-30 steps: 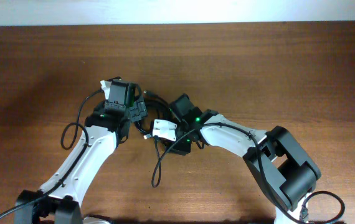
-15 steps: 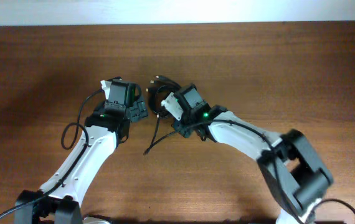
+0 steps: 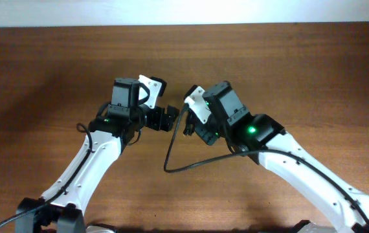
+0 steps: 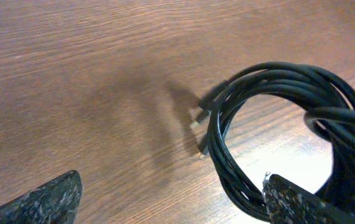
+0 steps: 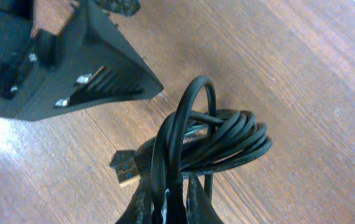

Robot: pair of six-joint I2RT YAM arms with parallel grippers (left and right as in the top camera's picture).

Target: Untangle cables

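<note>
The cables [image 5: 222, 140] form a black coiled bundle that hangs above the wooden table. My right gripper [image 5: 170, 196] is shut on a couple of its strands. A USB plug [image 5: 125, 168] sticks out at the bundle's left. In the overhead view my right wrist camera's own cable loops down and runs back along the right arm. My left gripper [image 4: 169, 182] is open, its fingers wide apart well above the table. The coil [image 4: 271, 118] sits just beside its right finger [image 4: 293, 202]. Overhead, the left gripper [image 3: 164, 119] faces the right one closely.
The brown wooden table [image 3: 301, 71] spreads all round both arms. The left gripper's black body [image 5: 71, 68] fills the upper left of the right wrist view, close to the bundle. A pale wall strip [image 3: 184, 11] borders the table's far edge.
My right gripper has shut on the bundle and carried it up and to the right, so it now hangs above the table. The left gripper has turned to face the bundle.
</note>
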